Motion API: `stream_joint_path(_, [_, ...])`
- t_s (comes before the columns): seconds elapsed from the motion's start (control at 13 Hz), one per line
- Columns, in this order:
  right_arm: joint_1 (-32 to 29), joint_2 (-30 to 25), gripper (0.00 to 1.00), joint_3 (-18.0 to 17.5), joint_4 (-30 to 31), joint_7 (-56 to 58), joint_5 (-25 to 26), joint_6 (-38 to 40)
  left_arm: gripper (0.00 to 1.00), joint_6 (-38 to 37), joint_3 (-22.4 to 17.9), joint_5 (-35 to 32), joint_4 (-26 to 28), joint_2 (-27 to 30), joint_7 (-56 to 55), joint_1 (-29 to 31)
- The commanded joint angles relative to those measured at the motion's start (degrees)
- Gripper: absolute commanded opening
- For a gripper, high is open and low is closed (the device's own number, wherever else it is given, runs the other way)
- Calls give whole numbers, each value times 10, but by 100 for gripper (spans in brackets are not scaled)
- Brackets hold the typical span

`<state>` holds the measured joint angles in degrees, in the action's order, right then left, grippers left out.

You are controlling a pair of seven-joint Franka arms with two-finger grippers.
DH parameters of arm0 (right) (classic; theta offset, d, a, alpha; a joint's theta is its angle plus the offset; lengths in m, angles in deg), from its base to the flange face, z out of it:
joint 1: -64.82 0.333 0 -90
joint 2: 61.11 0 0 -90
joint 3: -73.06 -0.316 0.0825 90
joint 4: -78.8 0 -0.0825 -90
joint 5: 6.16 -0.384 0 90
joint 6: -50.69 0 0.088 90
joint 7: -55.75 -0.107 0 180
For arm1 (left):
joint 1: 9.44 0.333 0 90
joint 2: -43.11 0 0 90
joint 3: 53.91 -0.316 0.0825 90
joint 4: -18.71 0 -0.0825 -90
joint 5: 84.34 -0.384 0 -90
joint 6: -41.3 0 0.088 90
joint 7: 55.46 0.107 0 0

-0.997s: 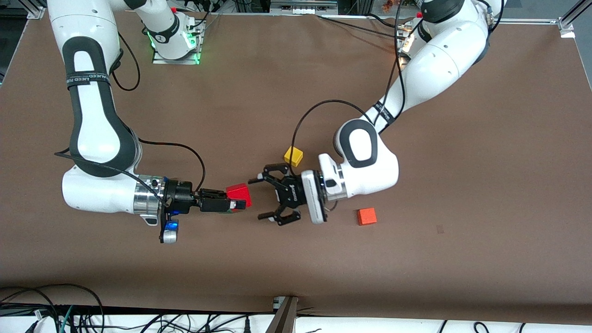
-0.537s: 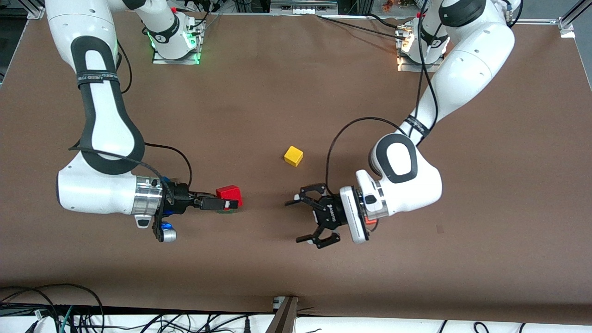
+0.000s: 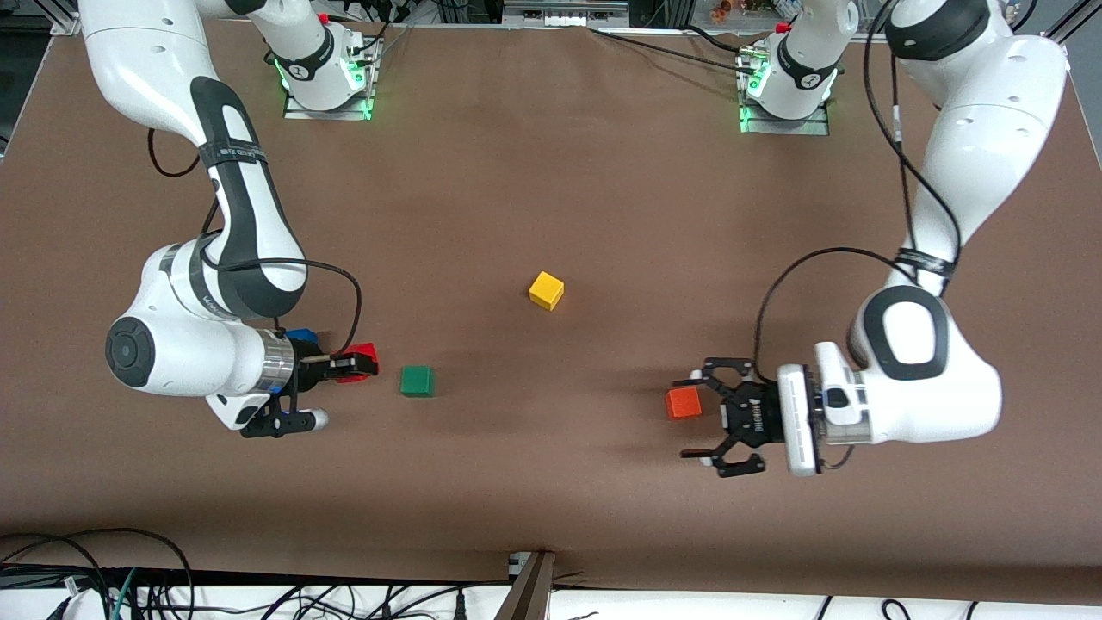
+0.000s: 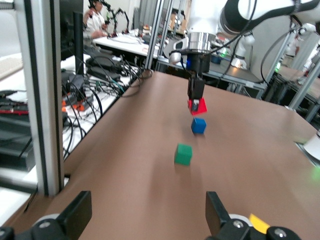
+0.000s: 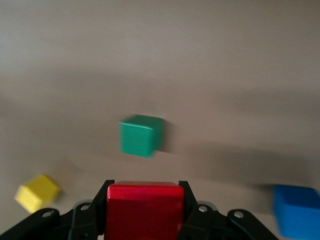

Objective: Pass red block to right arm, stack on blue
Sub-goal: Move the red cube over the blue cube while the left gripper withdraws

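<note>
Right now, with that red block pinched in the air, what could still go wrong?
The right gripper holds the red block well between its fingers, but it might still slip or twist when released. The blue block is a small landing spot; slightly off-centre, the red one could tip off. The green block sits close by and might get bumped. The left gripper waits open beside the orange block.

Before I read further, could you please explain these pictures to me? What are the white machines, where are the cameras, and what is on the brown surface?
They are two robot arms at a brown table. One camera looks down from above; each wrist carries another. The right end effector is shut on the red block, in the air near the blue block. The left end effector is open and empty, by the orange block. A green block and a yellow block also lie on the table.
</note>
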<state>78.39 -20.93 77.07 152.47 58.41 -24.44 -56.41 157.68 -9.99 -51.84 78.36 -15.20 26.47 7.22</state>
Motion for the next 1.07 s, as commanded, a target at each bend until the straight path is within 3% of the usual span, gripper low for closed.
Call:
stream_joint_path(0.0, [1,-70,1,7,96,16,73,-17,100,-75,-1,-58,6,19,6,42])
stream_joint_path(0.15, [2,-112,1,7,179,16,100,-81,100,-150,1,-116,6,19,16,85])
stream_joint_path(0.38, [1,-193,1,8,344,16,141,-221,100,-194,-4,-147,6,21,82,124])
stream_joint_path(0.61, [1,-247,1,22,488,30,157,-385,100,-248,-6,-230,6,23,82,172])
stream_joint_path(0.77, [1,-258,2,49,538,71,157,-455,100,-260,-18,-309,-11,43,80,196])
stream_joint_path(1.0, [1,-250,2,65,565,103,156,-517,100,-261,-87,-390,-13,116,61,191])
